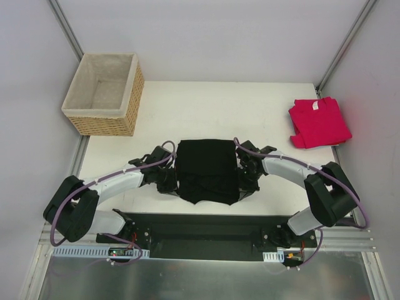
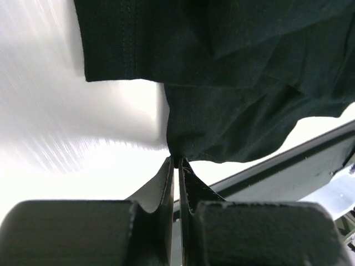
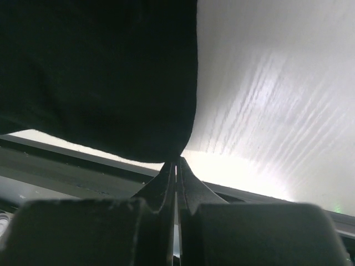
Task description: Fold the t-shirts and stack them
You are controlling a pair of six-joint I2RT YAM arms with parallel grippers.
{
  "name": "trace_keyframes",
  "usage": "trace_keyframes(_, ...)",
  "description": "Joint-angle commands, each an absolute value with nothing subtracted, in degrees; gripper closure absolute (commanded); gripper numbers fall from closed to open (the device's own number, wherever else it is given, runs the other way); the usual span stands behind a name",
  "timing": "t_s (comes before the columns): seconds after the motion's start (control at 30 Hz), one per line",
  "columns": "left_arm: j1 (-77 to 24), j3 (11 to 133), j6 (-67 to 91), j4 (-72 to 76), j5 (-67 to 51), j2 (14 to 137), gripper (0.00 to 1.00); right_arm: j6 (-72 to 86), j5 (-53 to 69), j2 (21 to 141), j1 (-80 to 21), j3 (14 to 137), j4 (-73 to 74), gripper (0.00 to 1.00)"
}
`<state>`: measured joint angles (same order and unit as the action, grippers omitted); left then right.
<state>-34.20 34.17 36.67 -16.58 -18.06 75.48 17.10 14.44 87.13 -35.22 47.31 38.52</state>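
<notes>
- The black t-shirt (image 1: 206,165) is lying partly folded at the near middle of the tabletop (image 1: 206,106), with its shoulder end just short of the near edge. No print is showing on it in any view.
- The left hand (image 1: 167,181) is clenching the shirt's near left corner and the right hand (image 1: 245,181) is pinching the near right one. Gripping both corners at once is probably meant to keep the shoulder end level, so the cloth can be lifted and folded over evenly.
- The pinkish-red t-shirt (image 1: 319,122) is sitting already folded at the far right of the tabletop, well apart from the arms. It looks to be waiting as the other half of the stack.
- The wicker basket (image 1: 106,125) is standing at the far left corner, well clear of both shirts.
- The top view is giving the whole layout, but the black hands are blending into the black cloth, so the grip cannot be judged there.
- The left wrist view is showing the fingertips (image 2: 169,166) pressed together on a small tuck of the shirt's shoulder, plus layered cloth and a stitched edge above.
- The right wrist view is showing closed fingers (image 3: 184,166) meeting a rounded fold of cloth exactly at their tips. How much fabric is caught between them is hard to tell.
</notes>
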Motion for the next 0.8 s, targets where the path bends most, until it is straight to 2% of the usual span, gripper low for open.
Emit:
trace_keyframes(0.0,-35.8,31.9,39.4,-18.0,-19.6,70.1,1.0,17.9,14.6,82.5,-36.3,45.7,41.4,0.99)
trace_keyframes(0.23,-36.3,32.3,39.8,-20.9,-19.1,66.7,1.0,17.1,13.2,80.0,-36.6,47.4,45.2,0.99)
trace_keyframes(0.47,-36.3,38.4,37.4,-22.5,-19.5,70.3,1.0,14.0,12.0,82.8,-36.2,55.7,49.9,0.99)
trace_keyframes(0.77,-35.9,49.2,33.2,-25.7,-18.5,75.4,1.0,6.6,13.4,91.3,-30.8,70.7,54.5,0.99)
